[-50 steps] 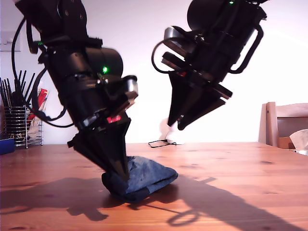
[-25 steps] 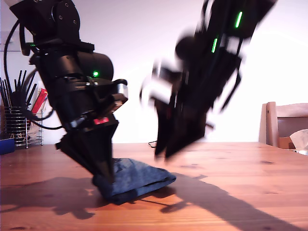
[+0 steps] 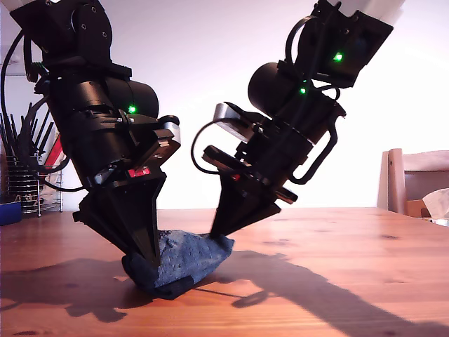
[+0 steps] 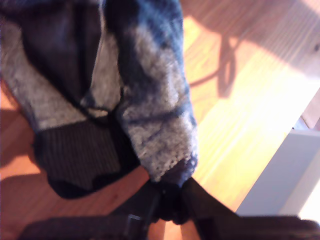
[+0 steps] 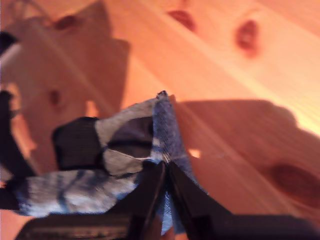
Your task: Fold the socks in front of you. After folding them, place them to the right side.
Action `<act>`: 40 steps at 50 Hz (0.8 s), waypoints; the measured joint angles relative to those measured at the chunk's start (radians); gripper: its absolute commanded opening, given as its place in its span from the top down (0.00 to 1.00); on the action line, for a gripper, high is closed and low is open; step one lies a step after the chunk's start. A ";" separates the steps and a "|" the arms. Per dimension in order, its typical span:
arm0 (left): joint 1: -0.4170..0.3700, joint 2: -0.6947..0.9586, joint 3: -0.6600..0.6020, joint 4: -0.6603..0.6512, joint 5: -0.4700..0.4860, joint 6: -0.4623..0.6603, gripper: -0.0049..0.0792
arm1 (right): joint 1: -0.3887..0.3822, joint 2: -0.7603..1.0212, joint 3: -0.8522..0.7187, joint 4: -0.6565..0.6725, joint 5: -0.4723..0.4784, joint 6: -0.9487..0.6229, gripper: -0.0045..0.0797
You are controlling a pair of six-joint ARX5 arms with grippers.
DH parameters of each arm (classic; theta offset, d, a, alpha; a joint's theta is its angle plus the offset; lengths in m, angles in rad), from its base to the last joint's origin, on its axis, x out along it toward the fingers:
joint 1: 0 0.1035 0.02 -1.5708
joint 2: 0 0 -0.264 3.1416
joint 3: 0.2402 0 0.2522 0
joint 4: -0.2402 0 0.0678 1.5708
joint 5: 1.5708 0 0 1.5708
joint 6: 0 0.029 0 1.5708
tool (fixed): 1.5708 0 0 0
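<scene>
The socks [image 3: 186, 256] lie bunched as a dark blue-grey bundle on the wooden table [image 3: 337, 267], left of centre in the exterior view. My first gripper [image 3: 147, 256] is shut on the bundle's end nearer the exterior view's left. In the first wrist view its fingertips [image 4: 170, 200] pinch a grey end of the socks [image 4: 150, 100]. My second gripper [image 3: 217, 233] is down at the bundle's other end. In the second wrist view it [image 5: 166, 170] is shut on a blue corner of the socks [image 5: 115, 145].
A wire rack of dark utensils [image 3: 24, 175] and a blue box [image 3: 8, 210] stand at the exterior view's left edge. A wooden chair [image 3: 414, 182] and white tissue [image 3: 438, 203] are at its right. A thin cable [image 3: 235, 208] lies at the table's back.
My second gripper swung down from above the table onto the socks' end and shut on it. My first gripper dragged the bundle toward the exterior view's left, and the socks bunched up.
</scene>
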 measured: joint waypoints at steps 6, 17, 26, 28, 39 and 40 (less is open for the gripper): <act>0.000 0.000 0.000 0.000 0.000 0.003 0.97 | 0.000 0.000 0.000 -0.073 -0.003 0.000 0.96; 0.000 0.000 0.000 -0.003 0.000 0.005 0.97 | -0.013 0.008 0.070 -0.162 0.037 -0.011 0.82; 0.001 0.000 0.000 -0.007 0.000 0.012 0.97 | -0.020 0.008 0.153 -0.220 0.038 -0.051 0.60; 0.001 0.000 0.000 -0.008 0.000 0.012 0.97 | -0.020 0.008 0.153 -0.233 0.038 -0.053 0.60; 0.001 0.000 0.000 -0.011 0.000 0.014 0.97 | -0.018 0.008 0.153 -0.233 0.026 -0.054 0.96; 0.001 0.000 0.000 -0.012 0.000 0.014 0.97 | -0.017 0.008 0.153 -0.228 0.026 -0.054 0.96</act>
